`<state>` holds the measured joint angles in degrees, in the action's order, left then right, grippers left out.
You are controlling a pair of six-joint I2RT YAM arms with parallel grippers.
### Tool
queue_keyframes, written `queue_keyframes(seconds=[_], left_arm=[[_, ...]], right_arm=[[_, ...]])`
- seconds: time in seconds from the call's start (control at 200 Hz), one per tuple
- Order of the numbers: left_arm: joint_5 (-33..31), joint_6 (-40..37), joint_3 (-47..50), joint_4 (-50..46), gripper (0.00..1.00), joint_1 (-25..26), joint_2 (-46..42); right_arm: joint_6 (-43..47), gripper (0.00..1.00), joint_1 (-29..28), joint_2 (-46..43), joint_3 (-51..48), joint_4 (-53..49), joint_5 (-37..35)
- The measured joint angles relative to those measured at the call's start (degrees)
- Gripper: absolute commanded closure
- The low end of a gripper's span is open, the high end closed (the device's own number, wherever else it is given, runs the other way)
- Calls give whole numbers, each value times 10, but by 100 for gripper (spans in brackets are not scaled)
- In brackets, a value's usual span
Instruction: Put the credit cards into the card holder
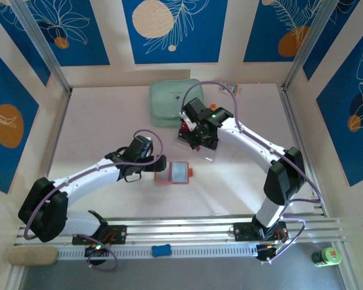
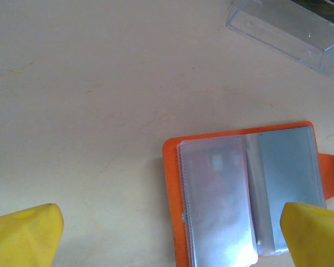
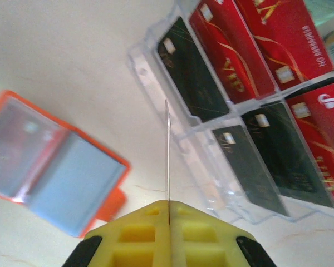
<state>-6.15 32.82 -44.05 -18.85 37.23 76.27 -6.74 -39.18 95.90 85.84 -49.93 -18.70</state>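
- Two arms over a pale table (image 1: 97,121), with a beige pad at its near left corner.
- Left gripper (image 2: 167,239) (image 1: 146,162): yellow fingertips (image 2: 23,236) spread far apart, nothing between them, hovering at the left edge of the holder.
- Holder (image 1: 176,172) (image 2: 245,194) (image 3: 50,172): orange, lying flat and open at mid-table, clear sleeves facing up, strap tab sticking out on its right side.
- In its left sleeve, a reddish card with a pale chip mark, blurred behind the plastic. Nothing readable there. Right sleeve plain grey-blue.
- Pouch (image 1: 172,103): mint green, at the far side of the table, well apart from the holder. No legible print.
- Right gripper (image 3: 168,208) (image 1: 193,138): yellow fingers pressed together on one card (image 3: 167,156), seen edge-on as a thin upright line above the tray's near rim.
- Tray (image 3: 156,67) (image 1: 209,154) (image 2: 289,30): clear plastic with dividers, just beyond and right of the holder, not touching it.
- Six cards (image 3: 228,50) in the tray's slots, three black and three red, each with a small pale chip.
- Gold swirls and gold letters on the red ones, seemingly "VIP". Small white print along one edge, too blurred to read.
- Green bottle (image 1: 327,257) off the table's near right corner, with a label too small to make out.
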Motion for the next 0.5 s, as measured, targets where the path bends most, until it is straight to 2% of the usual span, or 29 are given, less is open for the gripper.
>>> queue_keyframes(seconds=[0.3,0.5], left_arm=[[2,-19,-7,-10,0,0,46],[1,-19,-6,-14,0,0,54]], right_arm=[[-208,100,8,-90,-207,203,153],[-349,100,11,-129,-359,389,205]])
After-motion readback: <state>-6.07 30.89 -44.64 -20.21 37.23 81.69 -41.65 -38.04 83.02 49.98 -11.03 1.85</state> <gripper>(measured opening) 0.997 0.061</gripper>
